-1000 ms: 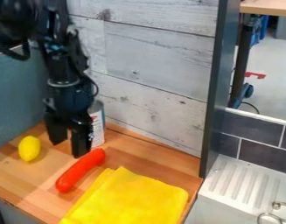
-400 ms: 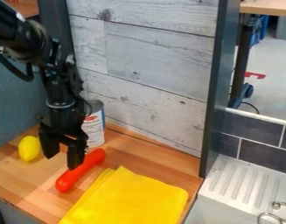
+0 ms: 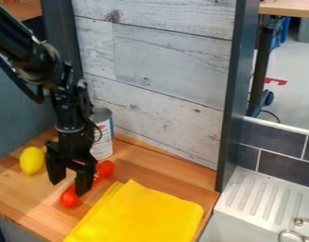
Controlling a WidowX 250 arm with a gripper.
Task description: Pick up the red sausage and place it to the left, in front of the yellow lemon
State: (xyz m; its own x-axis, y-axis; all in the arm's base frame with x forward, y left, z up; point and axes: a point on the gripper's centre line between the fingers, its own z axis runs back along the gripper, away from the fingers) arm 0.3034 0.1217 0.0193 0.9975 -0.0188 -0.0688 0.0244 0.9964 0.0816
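The black gripper (image 3: 69,184) hangs open over the left part of the wooden counter. One of its fingers stands in front of the middle of a red sausage-shaped object (image 3: 104,170), hiding that part; whether they touch I cannot tell. To the left of the gripper lies a yellow lemon (image 3: 31,160). A white and grey can (image 3: 102,134) stands upright behind the gripper, against the plank wall. A folded yellow cloth (image 3: 141,215) lies to the right of the red object.
The wooden counter (image 3: 175,166) ends at a dark upright post (image 3: 233,94) on the right. Beyond it is a white ridged drainboard (image 3: 261,194) with metal rings (image 3: 298,231). A teal panel (image 3: 14,111) borders the left side.
The gripper has moved toward the front of the counter and lower in the view, away from the can and over the red object. The lemon, can, cloth and red object have stayed put.
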